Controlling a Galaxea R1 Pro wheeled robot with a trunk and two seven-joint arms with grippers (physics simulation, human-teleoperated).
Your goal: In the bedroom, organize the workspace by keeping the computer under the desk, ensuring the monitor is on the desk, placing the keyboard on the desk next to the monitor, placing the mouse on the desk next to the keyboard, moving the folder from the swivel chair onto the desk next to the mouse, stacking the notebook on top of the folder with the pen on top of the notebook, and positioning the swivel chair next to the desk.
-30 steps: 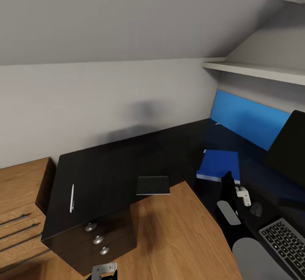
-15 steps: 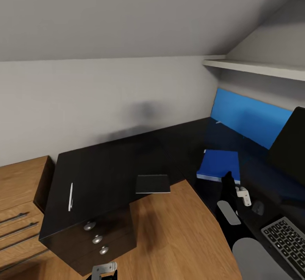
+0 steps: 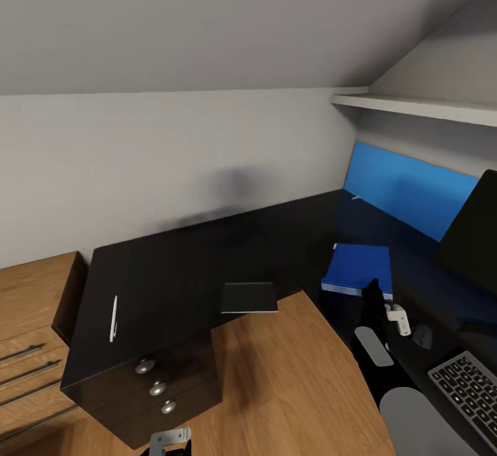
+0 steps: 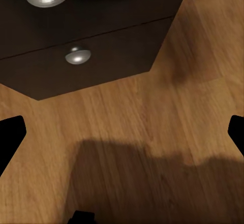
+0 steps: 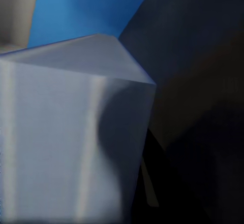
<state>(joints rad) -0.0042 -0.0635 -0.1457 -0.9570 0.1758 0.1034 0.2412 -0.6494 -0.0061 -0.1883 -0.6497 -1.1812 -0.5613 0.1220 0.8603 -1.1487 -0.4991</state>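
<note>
Ahead, we see the desk (image 3: 179, 270) with the pen (image 3: 113, 318) near its left edge and the notebook (image 3: 249, 297) at its front, and the folder (image 3: 357, 268) held further right. Our left gripper (image 4: 122, 132) hangs with fingers spread wide, empty, over the floor (image 4: 152, 148) by the drawers (image 4: 86, 56). Our right gripper holds the folder.

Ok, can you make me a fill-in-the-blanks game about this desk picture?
1. The folder held in our right gripper is the color ____.
2. The white pen lies on the desk above the drawers with ____ silver knobs.
3. The notebook sticks out over the desk's ____.
4. The keyboard has ____ keys.

Missing words: blue; three; edge; black
</note>
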